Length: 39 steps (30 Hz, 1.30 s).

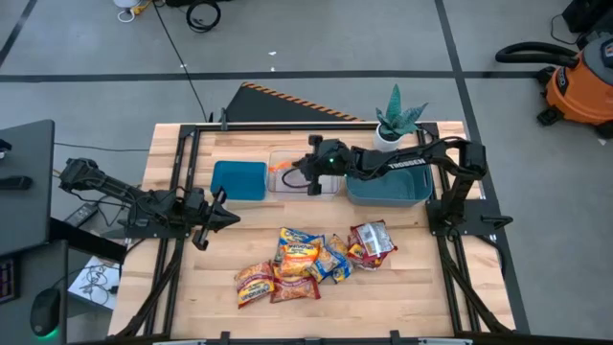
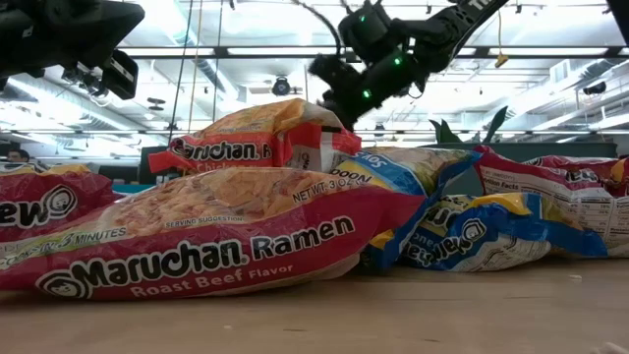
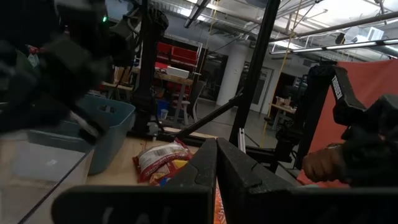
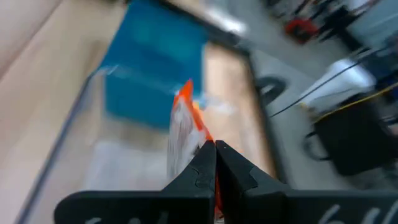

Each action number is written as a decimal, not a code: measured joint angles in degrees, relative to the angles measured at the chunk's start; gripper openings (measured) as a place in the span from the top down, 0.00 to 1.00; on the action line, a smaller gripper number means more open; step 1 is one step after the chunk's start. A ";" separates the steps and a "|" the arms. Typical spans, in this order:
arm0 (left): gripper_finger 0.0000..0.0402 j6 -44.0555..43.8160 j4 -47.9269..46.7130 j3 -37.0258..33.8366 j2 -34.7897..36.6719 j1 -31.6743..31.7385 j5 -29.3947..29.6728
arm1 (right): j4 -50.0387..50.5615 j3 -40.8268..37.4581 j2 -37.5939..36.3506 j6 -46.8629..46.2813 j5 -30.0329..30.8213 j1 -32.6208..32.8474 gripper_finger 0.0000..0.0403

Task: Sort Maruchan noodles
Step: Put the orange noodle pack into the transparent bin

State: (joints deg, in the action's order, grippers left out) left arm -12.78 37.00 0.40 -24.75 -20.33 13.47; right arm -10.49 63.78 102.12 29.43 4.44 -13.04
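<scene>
Several Maruchan noodle packets (image 1: 311,261) lie in a heap on the near middle of the table, and they fill the low view (image 2: 226,231). One orange packet (image 1: 283,168) is in my right gripper (image 1: 305,178), which is shut on it above the clear bin (image 1: 326,188). In the right wrist view this packet (image 4: 184,121) shows edge-on past the gripper (image 4: 215,148). My left gripper (image 1: 222,215) is shut, hovers left of the heap and touches nothing; its fingers (image 3: 216,152) are closed together. My right gripper pinches the orange packet between its two fingers at the packet's near end (image 4: 200,138). The fingers reach from the table's right side toward its left, slanting down. The packet sticks out beyond the fingertips, edge-on, lifted clear over the clear bin.
Three bins stand in a row at the far side: a teal bin (image 1: 238,179) on the left, the clear bin in the middle, a blue bin (image 1: 388,189) under the right arm. A potted plant (image 1: 397,119) stands behind them. Bare wood (image 1: 192,278) lies near-left.
</scene>
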 joint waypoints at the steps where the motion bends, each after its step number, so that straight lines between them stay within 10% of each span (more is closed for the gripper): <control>1: 0.97 0.02 0.01 0.00 0.02 0.01 0.00 | 1.39 -0.04 0.42 -0.77 -0.96 0.00 0.98; 11: 0.97 -0.02 0.00 0.00 0.00 0.00 0.01 | 8.65 -0.01 1.82 -6.79 -9.55 1.09 0.92; 25: 0.97 0.01 -0.03 0.01 0.00 0.01 0.00 | 25.89 9.24 -0.14 -12.28 -7.68 2.04 0.58; 39: 0.97 -0.02 -0.40 -0.01 0.00 0.01 -0.01 | 31.69 14.21 -0.12 -12.50 -13.56 19.14 0.56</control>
State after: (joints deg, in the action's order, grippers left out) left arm -12.79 36.60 0.39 -24.75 -20.32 13.45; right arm 21.20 78.00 102.00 16.93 -9.12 6.10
